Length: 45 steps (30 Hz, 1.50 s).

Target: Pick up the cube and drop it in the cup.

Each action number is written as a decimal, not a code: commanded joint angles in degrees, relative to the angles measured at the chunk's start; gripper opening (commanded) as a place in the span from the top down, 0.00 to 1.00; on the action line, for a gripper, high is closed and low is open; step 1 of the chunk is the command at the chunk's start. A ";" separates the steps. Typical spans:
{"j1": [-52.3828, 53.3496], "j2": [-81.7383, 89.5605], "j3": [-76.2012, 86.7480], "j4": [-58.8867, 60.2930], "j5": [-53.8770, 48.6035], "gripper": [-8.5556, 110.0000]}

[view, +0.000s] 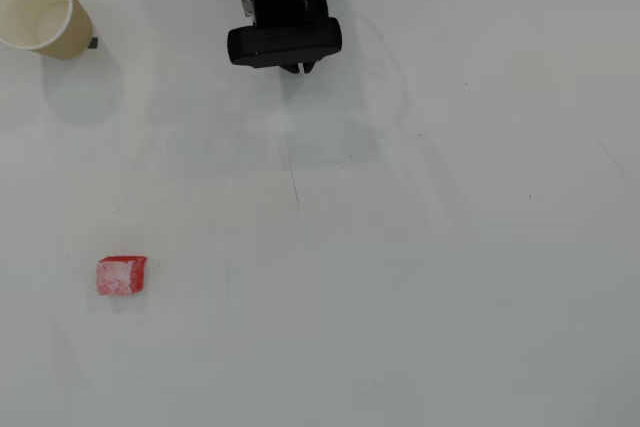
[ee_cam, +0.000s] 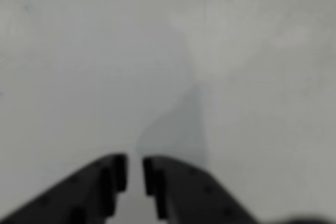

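Overhead, the white table [view: 420, 277] fills the view, with the black arm [view: 284, 17] at the top centre. The cup [view: 40, 9] stands at the top left corner, its mouth opening upward. The cube [view: 121, 275] lies well apart from both, low on the left, its slightly longer side running left to right. In the wrist view, the gripper [ee_cam: 134, 174] holds nothing, jaws nearly closed with a narrow gap.
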 commanded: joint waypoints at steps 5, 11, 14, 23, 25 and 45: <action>-1.32 1.93 2.02 0.44 0.44 0.93; -1.32 1.93 2.02 0.44 0.44 0.93; -1.32 1.93 2.11 0.53 0.44 0.93; -1.32 1.93 2.11 -8.96 0.44 0.93; -1.32 2.02 2.11 -13.54 0.44 0.93; 9.49 2.02 2.11 -42.01 0.09 0.92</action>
